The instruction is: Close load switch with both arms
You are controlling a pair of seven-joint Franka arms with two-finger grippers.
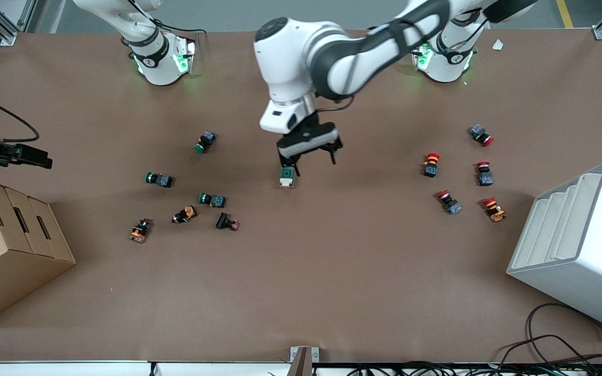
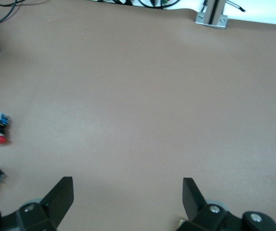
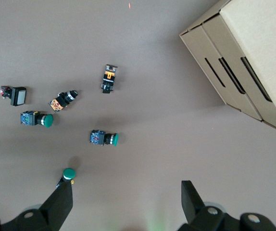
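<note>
1. Two white jointed arms work over a brown table (image 1: 332,271); the left arm (image 1: 332,57) reaches from its base to the table's middle, while the right arm (image 1: 144,36) waits high above its own end.
2. One white stepped plastic rack (image 1: 578,245) stands at the left arm's end of the table, well apart from the load switch.
3. One tan cardboard box (image 1: 8,245) with three slots stands at the right arm's end, also well apart from the switch.
4. Black and two-fingered, the left gripper (image 1: 309,155) hangs over the switch with its fingers spread wide, one fingertip overlapping the switch's green end in the front view; contact cannot be judged.
5. Spread equally wide and holding nothing, the right gripper (image 3: 127,199) is seen in the front view and its wrist view, over the green buttons.
6. Small, dark-green and block-shaped with a cream lever end, the load switch (image 1: 287,176) lies on the table's middle.
7. Six small green and orange push buttons (image 1: 212,200) lie scattered between the switch and the box.
8. Five red-capped push buttons (image 1: 430,164) lie between the switch and the rack.
</note>
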